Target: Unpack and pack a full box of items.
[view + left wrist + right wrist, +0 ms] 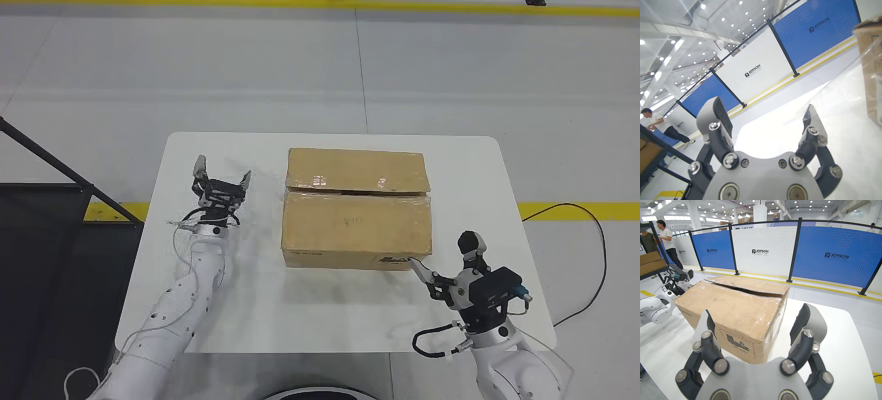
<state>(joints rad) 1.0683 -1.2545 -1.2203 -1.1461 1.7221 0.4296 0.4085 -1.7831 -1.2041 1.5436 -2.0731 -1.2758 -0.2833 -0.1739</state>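
The right pincer [756, 321] is spread wide with nothing in it, sitting low and just off the near right corner of the box [357, 210]. Over on the other side, the left pincer [222, 183] is spread and empty too. It stands apart from the box's left wall and points toward the far side of the surface [330, 330].

The box sits square in the middle, both flaps down. There's a dark gap [357, 190] between the far flap [357, 168] and the near flap [357, 218], and wrinkled clear tape [772, 308] shines along the near one. What's inside is hidden, so by my read the unpacking hasn't begun.

Now the danger spots. The right pincer is at a corner, not at the gap. If it pushes in from there, the box could skate across that smooth surface, because the left pincer is too far off to brace it.

The gap is narrow, too. A fingertip aimed at it may skid over the glossy tape instead of catching the flap edge. Loose tape could also cling to a pad and drag the flap crooked.

One more: if the box really is full, the items probably sit right under the flaps. A deep poke could jam against them or crush something. And lifting one flap with a single arm might tilt the whole box rather than open it.
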